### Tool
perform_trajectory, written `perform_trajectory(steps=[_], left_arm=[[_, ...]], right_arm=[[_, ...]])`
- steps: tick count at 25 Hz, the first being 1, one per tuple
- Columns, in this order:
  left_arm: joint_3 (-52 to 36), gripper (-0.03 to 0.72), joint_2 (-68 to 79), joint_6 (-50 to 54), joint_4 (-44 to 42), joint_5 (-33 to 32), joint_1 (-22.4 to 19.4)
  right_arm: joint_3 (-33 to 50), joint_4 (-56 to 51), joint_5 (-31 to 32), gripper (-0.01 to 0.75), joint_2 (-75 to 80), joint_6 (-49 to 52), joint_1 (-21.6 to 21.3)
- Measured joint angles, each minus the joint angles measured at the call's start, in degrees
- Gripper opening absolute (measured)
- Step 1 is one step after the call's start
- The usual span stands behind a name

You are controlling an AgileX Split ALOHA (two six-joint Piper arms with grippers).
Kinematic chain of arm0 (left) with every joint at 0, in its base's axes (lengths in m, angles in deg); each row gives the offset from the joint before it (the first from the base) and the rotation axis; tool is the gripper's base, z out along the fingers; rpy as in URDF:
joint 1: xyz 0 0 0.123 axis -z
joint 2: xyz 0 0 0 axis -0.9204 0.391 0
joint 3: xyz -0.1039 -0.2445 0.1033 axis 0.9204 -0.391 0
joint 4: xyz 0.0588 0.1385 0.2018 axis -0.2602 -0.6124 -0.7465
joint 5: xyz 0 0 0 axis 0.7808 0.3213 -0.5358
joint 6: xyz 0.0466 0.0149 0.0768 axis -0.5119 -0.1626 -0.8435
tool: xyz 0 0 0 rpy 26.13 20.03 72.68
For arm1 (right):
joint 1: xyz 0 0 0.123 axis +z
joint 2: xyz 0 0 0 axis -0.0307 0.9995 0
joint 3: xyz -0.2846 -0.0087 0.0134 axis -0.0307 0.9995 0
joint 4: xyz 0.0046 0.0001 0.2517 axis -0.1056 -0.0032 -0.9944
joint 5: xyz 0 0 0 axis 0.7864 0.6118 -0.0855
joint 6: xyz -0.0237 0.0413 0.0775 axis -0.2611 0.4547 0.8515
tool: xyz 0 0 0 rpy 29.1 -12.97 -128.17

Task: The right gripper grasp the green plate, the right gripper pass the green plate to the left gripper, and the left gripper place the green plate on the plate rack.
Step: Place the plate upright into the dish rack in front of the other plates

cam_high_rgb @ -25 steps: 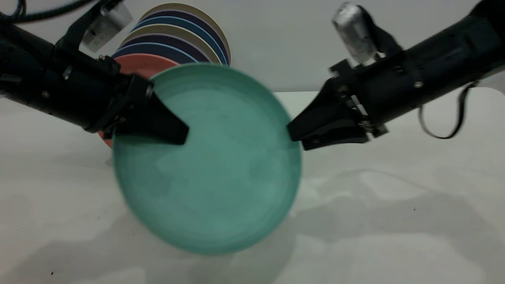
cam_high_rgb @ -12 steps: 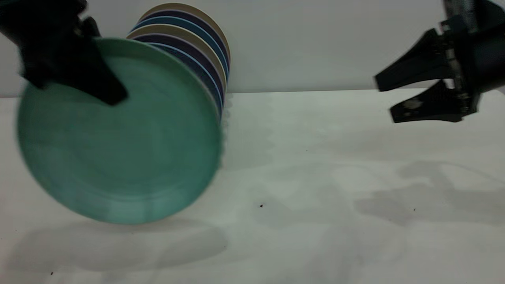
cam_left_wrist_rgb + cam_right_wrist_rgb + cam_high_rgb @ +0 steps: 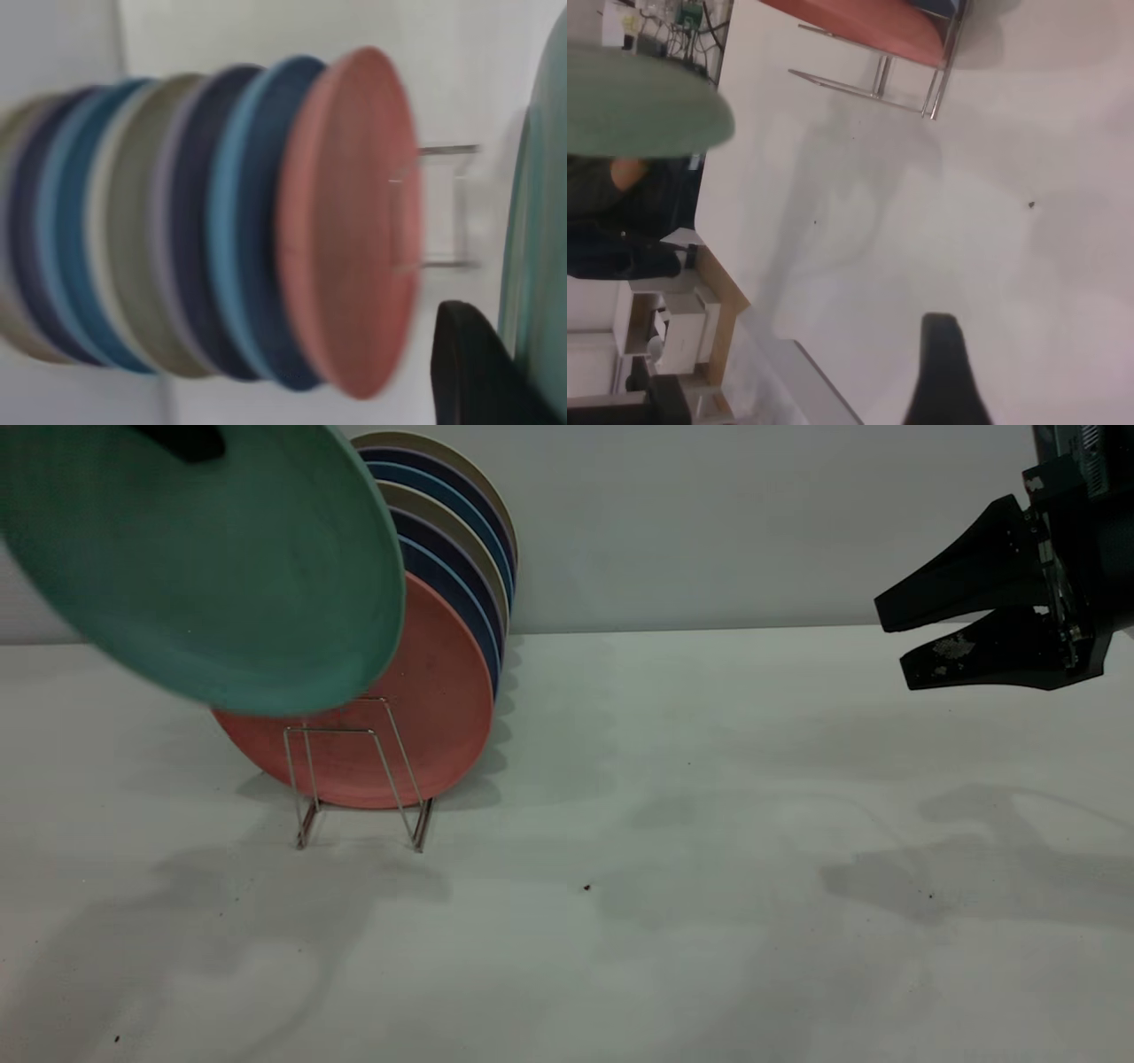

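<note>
The green plate hangs tilted at the upper left, above and just in front of the plate rack. My left gripper is shut on the plate's upper rim; only one finger tip shows at the top edge. In the left wrist view a black finger lies against the green plate, with the rack's wire beyond. My right gripper is open and empty at the far right, well above the table. The right wrist view shows the green plate and the rack far off.
A salmon-pink plate stands upright in the rack, with several dark blue and tan plates behind it. The rack's front loop stands free before the pink plate. A white wall runs behind the table.
My left gripper has carried the green plate up and leftward, uncovering the pink plate and the rack. My right gripper let go of the plate and drew back to the right.
</note>
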Motion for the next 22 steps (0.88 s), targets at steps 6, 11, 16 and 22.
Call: perform_trajectory(steps=[6,11,16,22], left_arm=[[0.0,0.136,1.8,-2.0,1.8,6.1,0.5],[0.0,0.136,4.1,-2.1,2.1,9.6,2.1],[0.0,0.136,5.6,-1.7,2.1,12.1,2.2],[0.0,0.136,7.6,-0.4,1.2,12.2,2.1]], right_arm=[[0.0,0.1,0.0,0.555,0.0,0.0,0.0],[0.0,0.6,0.0,0.554,0.0,-0.1,0.0],[0.0,1.0,0.1,0.554,0.0,-0.1,0.0],[0.0,1.1,0.1,0.554,0.0,-0.1,0.0]])
